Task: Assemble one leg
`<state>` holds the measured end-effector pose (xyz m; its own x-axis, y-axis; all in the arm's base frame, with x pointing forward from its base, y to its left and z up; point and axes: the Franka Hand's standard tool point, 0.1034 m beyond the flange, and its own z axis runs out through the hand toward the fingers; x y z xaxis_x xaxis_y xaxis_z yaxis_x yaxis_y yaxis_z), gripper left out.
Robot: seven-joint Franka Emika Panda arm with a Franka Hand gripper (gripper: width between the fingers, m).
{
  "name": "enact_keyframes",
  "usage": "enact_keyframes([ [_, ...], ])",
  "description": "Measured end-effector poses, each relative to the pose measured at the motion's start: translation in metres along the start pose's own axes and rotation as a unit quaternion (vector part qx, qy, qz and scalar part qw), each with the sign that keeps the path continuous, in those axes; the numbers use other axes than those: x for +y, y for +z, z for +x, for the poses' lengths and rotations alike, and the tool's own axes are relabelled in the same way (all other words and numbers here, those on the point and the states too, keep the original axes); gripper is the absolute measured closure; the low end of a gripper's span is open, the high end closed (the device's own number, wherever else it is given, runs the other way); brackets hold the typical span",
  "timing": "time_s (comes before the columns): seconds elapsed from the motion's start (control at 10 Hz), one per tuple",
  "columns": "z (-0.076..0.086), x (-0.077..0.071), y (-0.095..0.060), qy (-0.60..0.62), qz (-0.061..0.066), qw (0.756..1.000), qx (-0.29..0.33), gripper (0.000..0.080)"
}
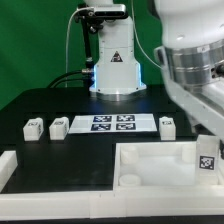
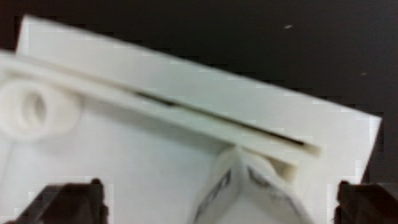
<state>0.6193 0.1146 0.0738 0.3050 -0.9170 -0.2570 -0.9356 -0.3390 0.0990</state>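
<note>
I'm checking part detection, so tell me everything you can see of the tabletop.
The tabletop is a white, plastic-looking square tray with a raised rim and a round corner hole. It lies flat, rim up, on the black table, front and toward the exterior view's right. A tagged leg stands at its right end; contact is unclear.

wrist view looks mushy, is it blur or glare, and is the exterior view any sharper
Wrist view: soft blur all over, the tabletop edges smeared, its white surface nearly washed out, and the claw fingers dark and fuzzy. Exterior view: sharper, the marker board tags read clearly, but the arm close to the lens at the exterior view's right is out of focus, and the lights on the sides of the base glow blue.
</note>
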Motion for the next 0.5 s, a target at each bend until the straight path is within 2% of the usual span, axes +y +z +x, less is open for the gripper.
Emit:
enact_keyframes([
  [0.1,-0.0014,-0.0017,0.0012,-0.029,-0.006,1.0,0.009,0.015],
  [0.2,-0.001,-0.0004,0.0035,-0.111,-0.011,0.994,0.018,0.015],
  [0.3,0.0006,0.0002,0.0042,-0.162,-0.013,0.987,0.017,0.015],
  [0.5,0.0031,-0.0053,0.0001,-0.261,-0.002,0.965,0.024,0.015],
])
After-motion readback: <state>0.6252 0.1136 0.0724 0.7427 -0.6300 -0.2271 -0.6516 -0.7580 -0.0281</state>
